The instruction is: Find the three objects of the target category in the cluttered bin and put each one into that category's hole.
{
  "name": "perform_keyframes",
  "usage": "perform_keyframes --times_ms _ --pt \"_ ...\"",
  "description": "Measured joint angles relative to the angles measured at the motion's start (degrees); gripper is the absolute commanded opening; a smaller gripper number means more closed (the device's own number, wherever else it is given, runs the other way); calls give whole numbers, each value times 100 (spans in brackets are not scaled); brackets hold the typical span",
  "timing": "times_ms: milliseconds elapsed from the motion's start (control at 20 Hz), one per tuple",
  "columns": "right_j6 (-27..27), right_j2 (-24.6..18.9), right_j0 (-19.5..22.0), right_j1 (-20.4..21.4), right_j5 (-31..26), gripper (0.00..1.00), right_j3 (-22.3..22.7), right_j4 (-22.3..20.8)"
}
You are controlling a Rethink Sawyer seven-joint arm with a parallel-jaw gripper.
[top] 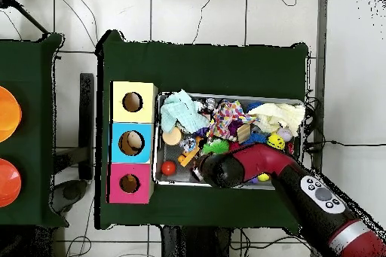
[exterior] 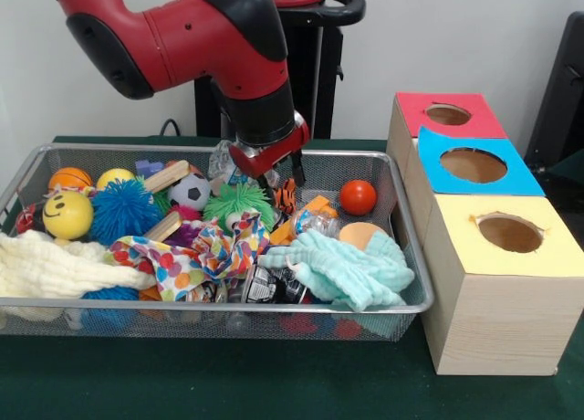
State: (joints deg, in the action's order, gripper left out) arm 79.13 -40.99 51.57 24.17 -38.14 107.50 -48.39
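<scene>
Jaws (exterior: 271, 176) look spread, low in the wire bin (exterior: 412, 256). Tiger plush (exterior: 286, 195) sits just beside them, toward the front camera. I'd shift over, straddle it, avoid green spiky ball (exterior: 238, 201).

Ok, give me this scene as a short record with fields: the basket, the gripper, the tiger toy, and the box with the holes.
bin: silver wire mesh basket, crowded with balls, cloths and toys
gripper: red and black gripper, low over the bin's back middle; open
tiger: orange plush with black stripes, just beside the gripper
target hole: round hole in red card, farthest from the camera on the pale wood box
other holes: blue-ringed hole, yellow-ringed hole
</scene>
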Motion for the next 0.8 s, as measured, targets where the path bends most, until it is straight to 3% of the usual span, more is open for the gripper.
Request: perform_keyframes --times_ms 800 --pt "0 -1 -47 51 0 100 0 -9"
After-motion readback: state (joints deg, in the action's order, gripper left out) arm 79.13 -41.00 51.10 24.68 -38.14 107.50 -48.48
